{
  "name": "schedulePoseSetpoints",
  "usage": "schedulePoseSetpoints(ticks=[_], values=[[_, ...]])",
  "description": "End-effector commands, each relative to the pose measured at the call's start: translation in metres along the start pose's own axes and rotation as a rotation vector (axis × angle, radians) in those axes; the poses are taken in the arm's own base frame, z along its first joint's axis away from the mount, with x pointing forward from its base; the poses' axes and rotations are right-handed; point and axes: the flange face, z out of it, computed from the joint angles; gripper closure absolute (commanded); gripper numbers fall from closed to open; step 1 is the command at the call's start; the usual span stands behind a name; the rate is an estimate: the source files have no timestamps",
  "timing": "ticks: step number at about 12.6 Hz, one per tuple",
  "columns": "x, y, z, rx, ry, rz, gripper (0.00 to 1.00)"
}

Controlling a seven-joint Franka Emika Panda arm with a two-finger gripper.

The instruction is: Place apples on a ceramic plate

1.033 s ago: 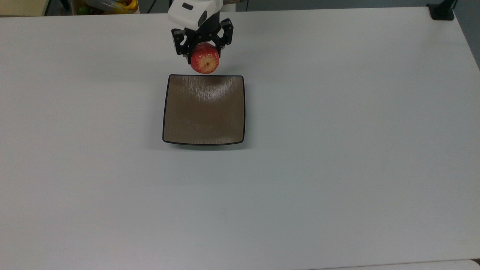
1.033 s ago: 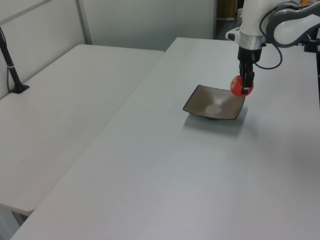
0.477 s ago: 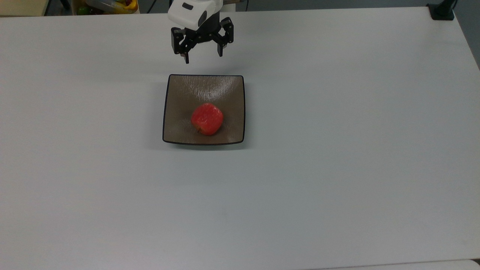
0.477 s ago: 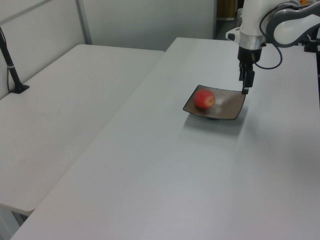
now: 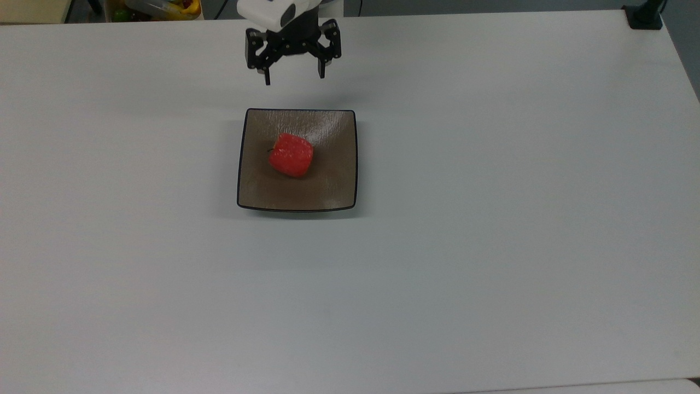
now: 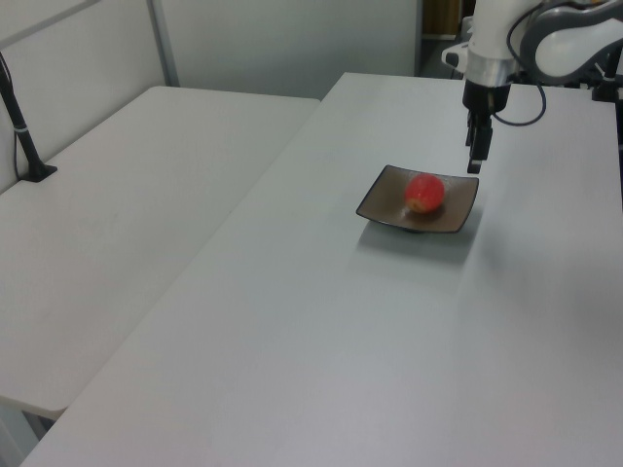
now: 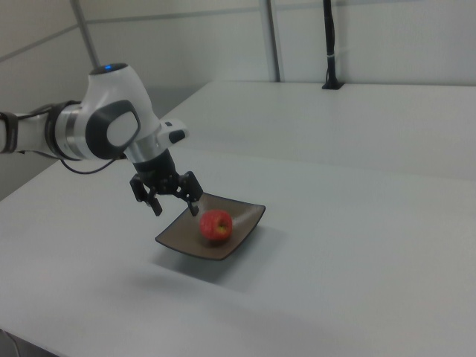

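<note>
White table (image 5: 492,219), matte, wide, bare but for the plate (image 5: 333,186). In the left view a second white table (image 6: 117,224) sits alongside at 9 o'clock, a seam between the two. Pale partition walls behind in the left and right views. Black pole mount (image 6: 21,126) at the second table's far edge in the left view; the same sort of black post (image 7: 329,44) stands at 12 o'clock in the right view, and its base (image 5: 645,16) shows at the top view's 1 o'clock corner. Bin of colourful items (image 5: 158,8) off the table edge at the top view's 11 o'clock.

Plate square, brown, glossy, dark rim, lying flat on the table, a bit left of centre in the top view. Apple (image 5: 291,155) red, resting on the plate, near the plate's centre in the top view, clear of the rim. Also seen on the plate in the left view (image 6: 424,192) and right view (image 7: 216,224).

Nothing between claw and plate.

Arm (image 7: 104,130) white, reaching in from the top view's 12 o'clock edge. Claw (image 5: 293,75) black, fingers pointing down, spread apart and empty, hovering above the table just beyond the plate's 12 o'clock edge in the top view, not touching plate or apple. In the right view the claw (image 7: 175,206) hangs above the plate's 9 o'clock side.
</note>
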Motion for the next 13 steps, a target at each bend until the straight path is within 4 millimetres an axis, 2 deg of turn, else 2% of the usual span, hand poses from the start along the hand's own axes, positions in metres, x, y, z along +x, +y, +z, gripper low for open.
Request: schedulePoseSetpoints(ticks=[1, 2, 5, 7, 9, 13], values=[[-0.004, 0.014, -0.056, 0.016, -0.08, 0.1, 0.0], [-0.005, 0.018, -0.066, 0.016, -0.091, 0.113, 0.0], [0.007, 0.021, -0.088, 0.017, -0.033, 0.325, 0.0], [0.028, 0.031, -0.096, 0.045, 0.019, 0.396, 0.0], [0.042, 0.031, -0.09, 0.065, 0.055, 0.439, 0.0], [0.039, 0.031, -0.085, 0.064, 0.033, 0.418, 0.0]])
